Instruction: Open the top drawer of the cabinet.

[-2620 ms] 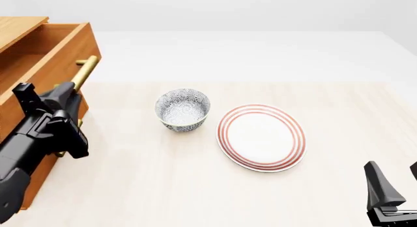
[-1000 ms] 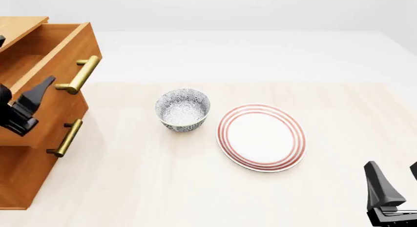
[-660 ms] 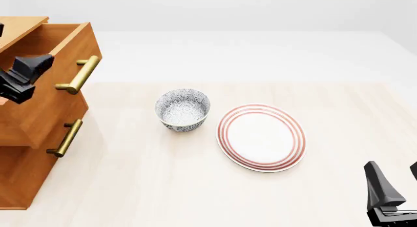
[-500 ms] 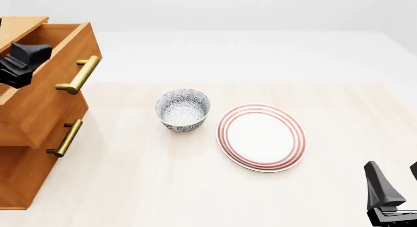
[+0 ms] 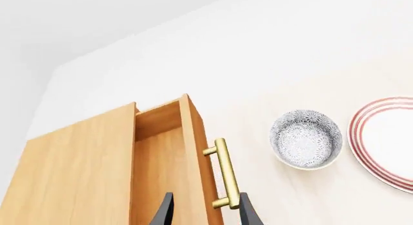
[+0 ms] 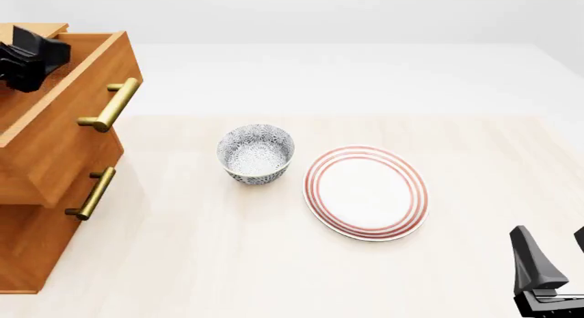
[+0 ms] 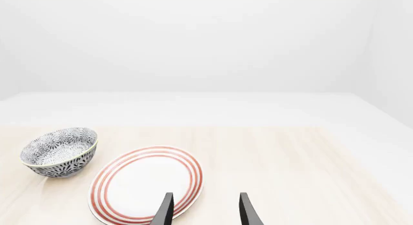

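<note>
The orange-brown cabinet (image 6: 32, 249) stands at the table's left edge. Its top drawer (image 6: 68, 130) is pulled out toward the bowl, and its brass handle (image 6: 111, 104) is free. My left gripper (image 6: 32, 58) hovers high over the open drawer, touching nothing. In the left wrist view the top drawer (image 5: 164, 167) and handle (image 5: 223, 172) lie far below the left gripper (image 5: 205, 214), whose fingers are apart with nothing held. My right gripper (image 6: 554, 256) rests open at the near right corner. It is open and empty in its own view too (image 7: 205, 211).
A blue-patterned bowl (image 6: 256, 152) sits mid-table, with a red-rimmed white plate (image 6: 366, 192) to its right. A second drawer with its own brass handle (image 6: 91, 193) sits shut below the top one. Bowl (image 5: 304, 145) and plate (image 5: 387, 147) also show from the left wrist.
My left gripper has left the handle area, risen and drawn back to the far left above the open drawer. The drawer stays pulled out. The right arm has not moved.
</note>
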### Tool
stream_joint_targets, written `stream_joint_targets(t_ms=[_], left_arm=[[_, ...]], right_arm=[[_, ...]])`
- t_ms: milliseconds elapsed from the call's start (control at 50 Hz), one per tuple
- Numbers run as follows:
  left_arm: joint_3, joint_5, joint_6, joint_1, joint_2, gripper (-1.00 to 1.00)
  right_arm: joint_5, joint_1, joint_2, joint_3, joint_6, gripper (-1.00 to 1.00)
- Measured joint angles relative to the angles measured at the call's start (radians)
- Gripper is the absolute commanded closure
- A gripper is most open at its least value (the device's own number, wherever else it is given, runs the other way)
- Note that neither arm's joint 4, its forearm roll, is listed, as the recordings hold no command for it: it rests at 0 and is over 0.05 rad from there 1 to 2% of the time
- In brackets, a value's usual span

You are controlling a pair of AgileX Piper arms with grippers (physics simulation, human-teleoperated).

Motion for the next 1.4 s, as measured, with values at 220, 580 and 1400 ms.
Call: stream_joint_targets(t_ms=[220,580,1400], left_arm=[[-0.014,0.006,-0.065,0.014,0.018,-1.00],[0.003,-0.022,-0.145,0.035,0.026,-1.00],[0.089,-0.138,-0.286,0.033,0.043,-1.00]], right_arm=[[0.000,0.000,0.000,0.000,0.000,-1.00],[0.000,0.000,0.000,0.000,0.000,-1.00],[0.000,0.000,0.000,0.000,0.000,-1.00]])
